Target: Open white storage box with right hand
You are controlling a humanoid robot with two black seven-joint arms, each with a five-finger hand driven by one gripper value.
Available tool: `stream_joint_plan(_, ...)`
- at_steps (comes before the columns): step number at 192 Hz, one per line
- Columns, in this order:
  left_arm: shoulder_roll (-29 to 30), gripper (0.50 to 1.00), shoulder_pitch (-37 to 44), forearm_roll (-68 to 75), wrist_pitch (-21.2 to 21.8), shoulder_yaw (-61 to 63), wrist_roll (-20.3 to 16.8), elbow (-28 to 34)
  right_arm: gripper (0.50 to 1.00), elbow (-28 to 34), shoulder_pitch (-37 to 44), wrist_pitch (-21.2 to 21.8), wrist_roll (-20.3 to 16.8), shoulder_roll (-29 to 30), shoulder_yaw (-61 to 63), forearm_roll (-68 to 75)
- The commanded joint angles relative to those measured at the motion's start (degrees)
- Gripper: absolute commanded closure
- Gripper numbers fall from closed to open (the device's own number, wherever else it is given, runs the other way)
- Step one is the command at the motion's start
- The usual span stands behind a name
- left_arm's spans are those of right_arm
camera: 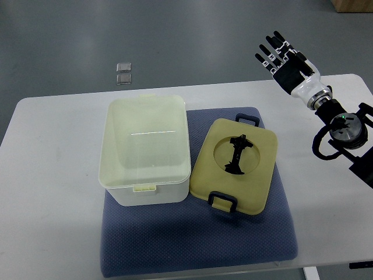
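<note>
From the top view, the white storage box (pixel 147 151) sits open on the left part of a blue mat (pixel 198 245), which lies on the white surface (pixel 52 192). The box's inside looks empty. Its yellowish lid (pixel 234 167) lies flat on the mat just beside the box on the right, touching or nearly touching its wall, with a black handle (pixel 236 155) in a round recess and black latches (pixel 222 202) at two edges. The right robot hand (pixel 287 60) hangs above the far right corner of the surface, well apart from box and lid, fingers spread and released, grasping nothing. Two small clear squares (pixel 123 74) lie on the grey floor beyond the surface
</note>
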Motion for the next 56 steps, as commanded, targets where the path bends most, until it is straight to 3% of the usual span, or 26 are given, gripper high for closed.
stream_joint_plan(1,0.00,0.500,-0.04,0.00,0.01,0.09,0.00,0.00,0.564,-2.26,-1.22,0.80,0.38,1.35,0.13,0.02)
stream_joint_plan(56,0.00,0.500,-0.04,0.00,-0.26,0.09,0.00,-0.26,0.564,-3.84,-2.10,0.36,2.49,2.40,0.57,0.02)
